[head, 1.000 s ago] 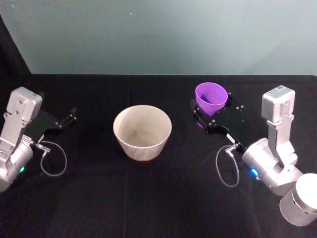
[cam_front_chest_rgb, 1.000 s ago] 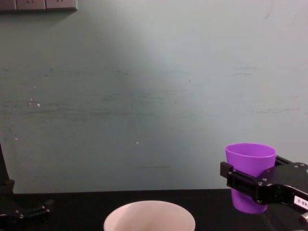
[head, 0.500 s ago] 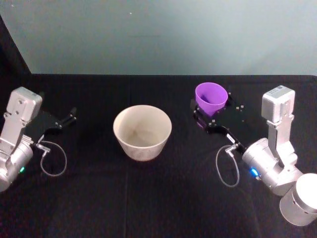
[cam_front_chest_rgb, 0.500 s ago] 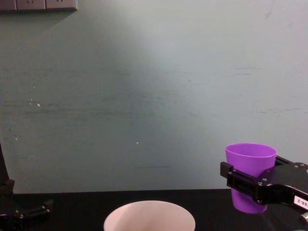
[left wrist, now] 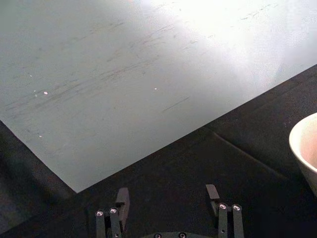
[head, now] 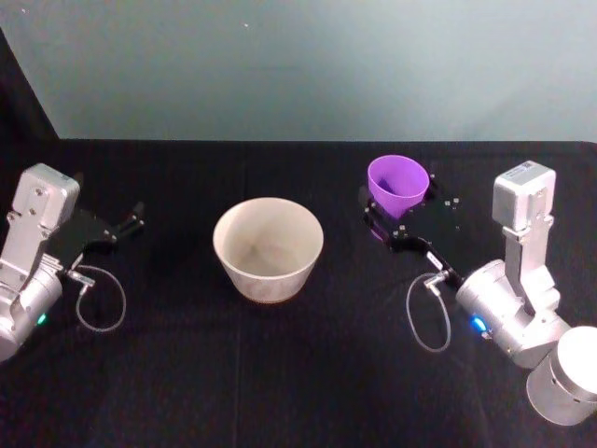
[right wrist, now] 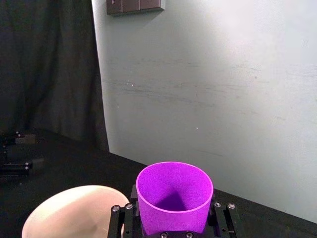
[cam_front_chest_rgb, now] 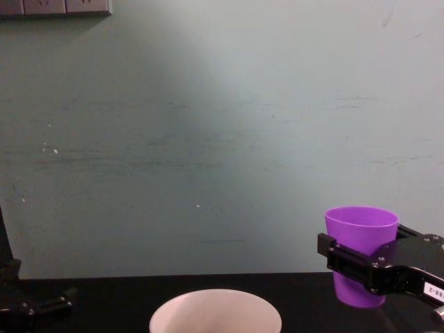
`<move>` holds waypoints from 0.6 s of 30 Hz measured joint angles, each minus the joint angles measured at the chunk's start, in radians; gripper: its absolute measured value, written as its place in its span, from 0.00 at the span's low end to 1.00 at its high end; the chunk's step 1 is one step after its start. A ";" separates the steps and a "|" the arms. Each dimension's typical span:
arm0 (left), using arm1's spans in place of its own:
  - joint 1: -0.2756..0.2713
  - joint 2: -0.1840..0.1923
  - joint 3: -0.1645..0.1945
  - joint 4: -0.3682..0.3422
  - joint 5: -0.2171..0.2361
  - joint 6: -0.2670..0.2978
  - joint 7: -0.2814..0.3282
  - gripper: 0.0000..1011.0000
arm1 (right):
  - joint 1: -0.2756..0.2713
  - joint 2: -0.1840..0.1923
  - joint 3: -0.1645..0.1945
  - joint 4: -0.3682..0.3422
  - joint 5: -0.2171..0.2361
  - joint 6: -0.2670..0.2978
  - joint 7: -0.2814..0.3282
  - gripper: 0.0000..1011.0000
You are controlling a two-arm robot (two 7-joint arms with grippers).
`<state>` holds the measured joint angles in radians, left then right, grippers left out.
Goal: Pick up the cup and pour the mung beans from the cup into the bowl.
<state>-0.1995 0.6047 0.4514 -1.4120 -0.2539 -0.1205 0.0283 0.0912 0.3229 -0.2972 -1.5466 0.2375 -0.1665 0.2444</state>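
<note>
The purple cup (head: 398, 184) is held upright in the air to the right of the bowl, with my right gripper (head: 399, 202) shut on it. The right wrist view looks into the cup (right wrist: 173, 196), a finger on each side of it; the mung beans are out of view. Seen from the chest, the cup (cam_front_chest_rgb: 361, 239) has a black finger (cam_front_chest_rgb: 354, 267) across its wall. The wide cream bowl (head: 268, 247) sits at the table's middle, and its visible inside looks bare. My left gripper (head: 131, 221) rests open at the far left, apart from the bowl (left wrist: 304, 148).
A black cloth (head: 298, 373) covers the table, and a pale green wall (head: 298, 65) rises behind it. A wall socket plate (cam_front_chest_rgb: 55, 7) hangs high on the wall. Loose cable loops (head: 98, 299) hang from both wrists.
</note>
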 joint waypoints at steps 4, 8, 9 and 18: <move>0.000 0.000 0.000 0.000 0.000 0.000 0.000 0.99 | 0.000 0.000 0.000 0.000 0.000 0.000 0.000 0.73; 0.000 0.000 0.000 0.000 0.000 0.000 0.000 0.99 | 0.000 0.000 0.000 0.000 0.000 0.000 0.000 0.73; 0.000 0.000 0.000 0.000 0.000 0.000 0.000 0.99 | 0.000 0.000 0.000 0.000 0.000 0.000 0.000 0.73; 0.000 0.000 0.000 0.000 0.000 0.000 0.000 0.99 | 0.000 0.000 0.000 0.000 0.000 0.000 0.000 0.73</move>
<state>-0.1995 0.6047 0.4513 -1.4119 -0.2539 -0.1205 0.0283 0.0911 0.3229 -0.2972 -1.5466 0.2375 -0.1666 0.2444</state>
